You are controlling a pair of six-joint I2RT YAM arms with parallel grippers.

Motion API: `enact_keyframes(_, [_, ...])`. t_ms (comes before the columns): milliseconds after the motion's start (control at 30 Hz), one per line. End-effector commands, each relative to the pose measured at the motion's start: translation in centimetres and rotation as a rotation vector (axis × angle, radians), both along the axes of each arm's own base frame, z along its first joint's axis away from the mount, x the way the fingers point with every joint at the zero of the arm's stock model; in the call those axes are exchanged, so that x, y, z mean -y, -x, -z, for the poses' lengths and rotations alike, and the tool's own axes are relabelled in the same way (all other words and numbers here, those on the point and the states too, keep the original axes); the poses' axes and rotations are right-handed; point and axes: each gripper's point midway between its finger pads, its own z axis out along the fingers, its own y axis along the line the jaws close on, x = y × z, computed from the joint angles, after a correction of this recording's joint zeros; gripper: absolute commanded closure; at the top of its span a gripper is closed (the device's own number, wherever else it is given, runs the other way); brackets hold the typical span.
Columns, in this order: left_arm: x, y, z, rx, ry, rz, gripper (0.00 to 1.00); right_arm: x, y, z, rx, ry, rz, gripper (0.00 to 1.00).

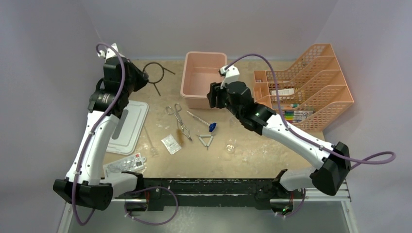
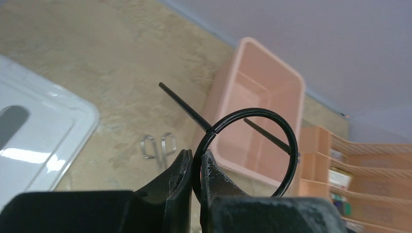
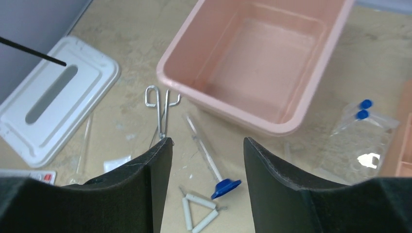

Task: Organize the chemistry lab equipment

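Observation:
My left gripper [image 1: 140,77] [image 2: 197,158] is shut on the black wire ring [image 1: 156,89] [image 2: 252,111], pinching its rim, with the ring's stem pointing right, toward the pink tub. My right gripper [image 1: 214,94] [image 3: 207,143] hangs open and empty beside the pink tub [image 1: 199,102] [image 3: 291,128]. Below it lie the metal tongs [image 1: 179,121] [image 3: 162,104], the thin blue-tipped rod [image 1: 201,120] [image 3: 226,187] and the wire triangle [image 1: 205,141] [image 3: 199,213]. A small clear glass piece [image 1: 230,145] and a white packet [image 1: 171,144] lie nearer the front.
The tub's white lid [image 1: 127,127] [image 3: 58,97] lies flat at the left, with a clear packet bag [image 1: 125,165] in front of it. Orange mesh racks [image 1: 311,87] fill the right side. A clear bag with blue caps [image 3: 362,133] lies right of the tub.

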Motion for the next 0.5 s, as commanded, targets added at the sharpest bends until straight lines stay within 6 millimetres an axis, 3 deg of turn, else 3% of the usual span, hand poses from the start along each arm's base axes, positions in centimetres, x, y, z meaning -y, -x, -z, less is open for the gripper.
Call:
enact_keyframes(0, [4.9,-2.9,-7.4,0.228,0.113,0.241,1.0,3.9,-2.3,-6.4,0.111,-0.141,0.134,0.42])
enact_keyframes(133, [8.7,-4.8,-9.7,0.3,0.212,0.381,1.0,7.0,-3.2,-7.0,0.127,-0.149,0.224,0.42])
enact_keyframes(233, [11.6,-6.1,-9.9,0.308,0.217,0.439,1.0,8.8,-3.4,-6.8,0.129,-0.136,0.278,0.42])
enact_keyframes(467, [15.4,-10.9,-6.4,0.234,0.161,0.43,1.0,12.7,-3.1,-6.3,0.135,-0.125,0.384,0.41])
